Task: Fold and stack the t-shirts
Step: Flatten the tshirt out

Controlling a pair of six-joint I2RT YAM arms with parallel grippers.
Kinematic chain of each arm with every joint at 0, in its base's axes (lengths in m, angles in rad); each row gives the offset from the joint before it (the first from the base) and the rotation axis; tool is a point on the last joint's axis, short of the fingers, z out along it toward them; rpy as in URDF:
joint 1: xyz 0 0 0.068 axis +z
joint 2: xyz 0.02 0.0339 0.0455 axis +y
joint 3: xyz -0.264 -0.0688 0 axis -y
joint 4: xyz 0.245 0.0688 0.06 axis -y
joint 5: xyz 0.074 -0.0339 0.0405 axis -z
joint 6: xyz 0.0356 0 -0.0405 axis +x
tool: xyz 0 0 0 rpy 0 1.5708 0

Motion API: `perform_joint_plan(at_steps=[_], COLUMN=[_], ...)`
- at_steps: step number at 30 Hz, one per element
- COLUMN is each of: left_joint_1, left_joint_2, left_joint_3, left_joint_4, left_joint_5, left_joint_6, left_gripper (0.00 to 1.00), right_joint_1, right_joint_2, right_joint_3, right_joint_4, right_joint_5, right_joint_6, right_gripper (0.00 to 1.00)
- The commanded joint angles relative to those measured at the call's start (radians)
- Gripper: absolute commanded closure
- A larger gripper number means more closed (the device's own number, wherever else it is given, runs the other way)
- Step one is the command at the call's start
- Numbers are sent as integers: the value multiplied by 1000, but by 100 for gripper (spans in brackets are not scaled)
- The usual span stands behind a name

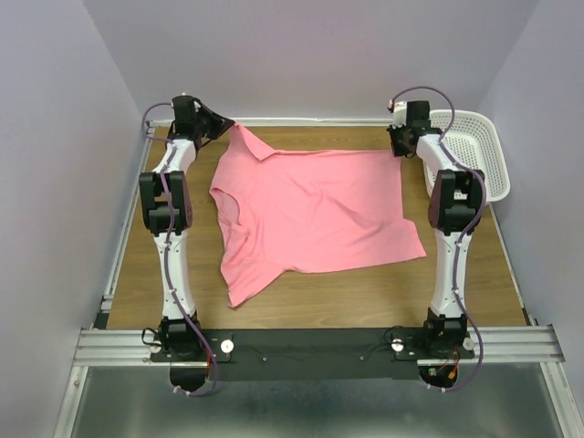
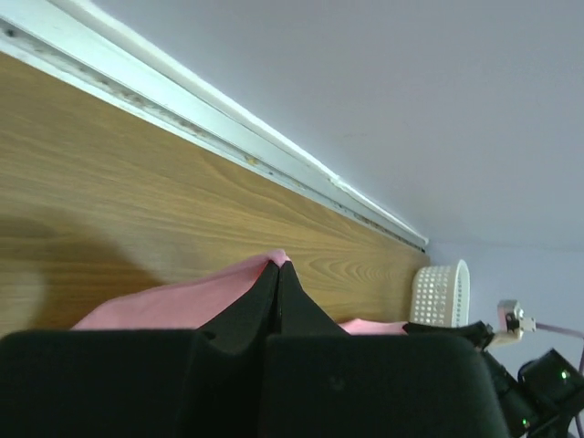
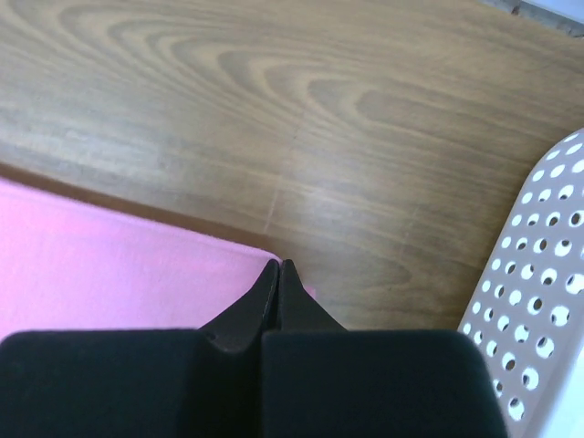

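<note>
One salmon-pink t-shirt [image 1: 315,214] lies spread on the wooden table, neck opening to the left, one sleeve toward the front left. My left gripper [image 1: 230,125] is shut on the shirt's far left sleeve corner at the back of the table; in the left wrist view the pink cloth [image 2: 182,297] peeks out at the gripper [image 2: 277,265]. My right gripper [image 1: 399,146] is shut on the shirt's far right corner; in the right wrist view the cloth [image 3: 109,274] ends at the gripper [image 3: 278,266].
A white perforated basket [image 1: 474,151] stands at the back right beside the right arm; it also shows in the right wrist view [image 3: 538,301] and the left wrist view [image 2: 438,292]. A white rail [image 1: 310,121] runs along the table's far edge.
</note>
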Motion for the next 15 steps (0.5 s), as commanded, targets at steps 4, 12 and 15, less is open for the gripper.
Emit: perform_joint_plan(at_steps=[4, 12, 15], left_joint_1=[30, 49, 50], left_joint_2=[20, 27, -2], left_joint_3=[54, 57, 31], left_joint_4=[-61, -78, 3], left_joint_5=[-120, -82, 14], left_joint_6=[-28, -13, 7], left_gripper=[100, 100, 100], right_joint_1=[-2, 4, 6], right_joint_2=[92, 123, 45], right_joint_3=[102, 143, 100], right_joint_4=[91, 90, 91], right_joint_5=[41, 40, 0], right_joint_6=[62, 68, 72], right_gripper=[99, 99, 99])
